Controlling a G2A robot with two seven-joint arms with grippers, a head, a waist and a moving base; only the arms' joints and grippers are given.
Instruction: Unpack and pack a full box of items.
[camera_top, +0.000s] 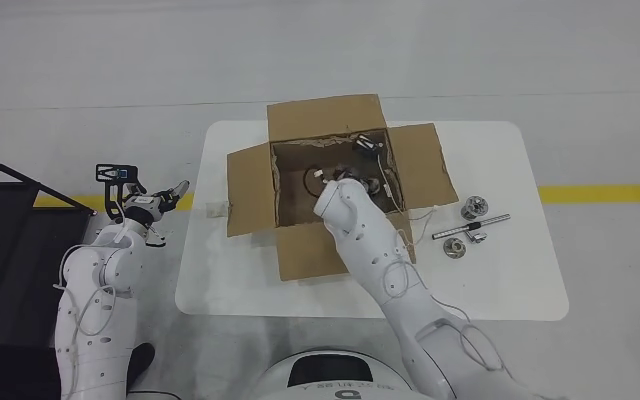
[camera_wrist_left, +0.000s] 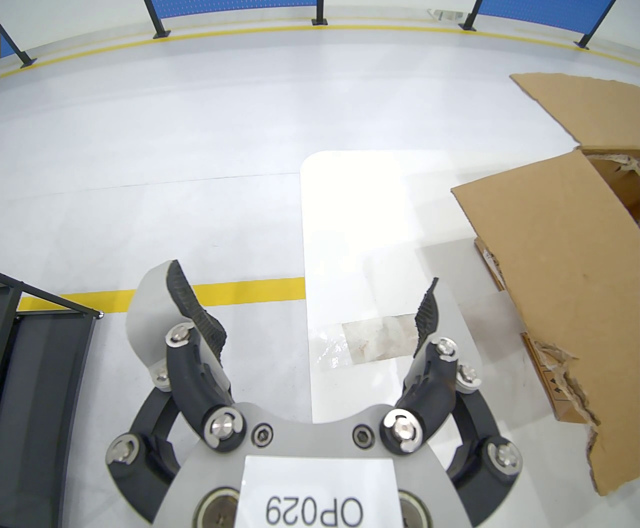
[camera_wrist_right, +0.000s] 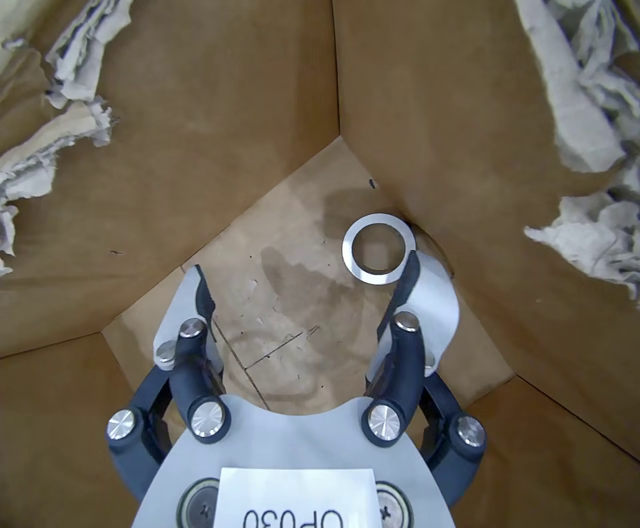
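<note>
Black-padded right gripper (camera_wrist_right: 304, 262): low inside the cardboard box (camera_wrist_right: 240, 130), fingers spread wide, holding nothing.
Metal ring (camera_wrist_right: 379, 248): flat on the box floor in a corner, just past one fingertip; whether they touch, I cannot tell.
Torn paper (camera_wrist_right: 580, 135): hanging on the box walls, beyond the fingers on either side.
Left gripper (camera_wrist_left: 303, 274): wide open, empty, over the floor beside the table (camera_wrist_left: 350, 225).
Tape patch (camera_wrist_left: 375, 340): on the table, beyond its fingers.
Metal parts (camera_top: 470, 225): on the table outside the box, well apart from both grippers.

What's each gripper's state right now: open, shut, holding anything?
Left gripper: open, holding nothing.
Right gripper: open, holding nothing, down inside the cardboard box beside a metal ring.
</note>
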